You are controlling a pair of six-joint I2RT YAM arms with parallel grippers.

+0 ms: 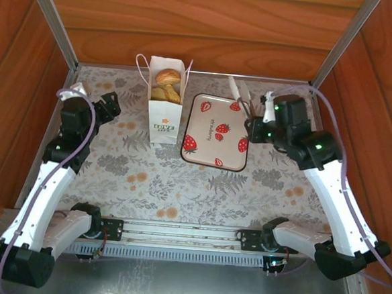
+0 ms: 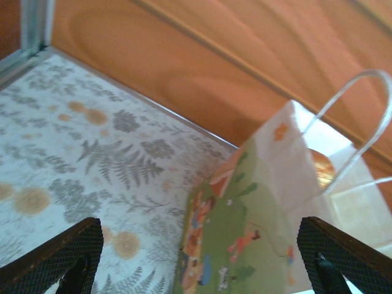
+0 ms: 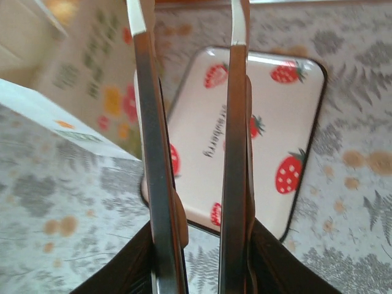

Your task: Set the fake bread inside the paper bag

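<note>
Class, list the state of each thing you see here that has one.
paper bag: upright, top open
fake bread: piled inside the bag
tray: flat on the table
left gripper: open, beside the bag
right gripper: shut on the tongs
tongs: held, blades apart, nothing between

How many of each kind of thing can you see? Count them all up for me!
Paper bag: 1
Strawberry tray: 1
Tongs: 1
Robot arms: 2, the left arm and the right arm
Bread pieces peeking out of the bag: 2 clear, more may be hidden
Total: 7 that I can see
</note>
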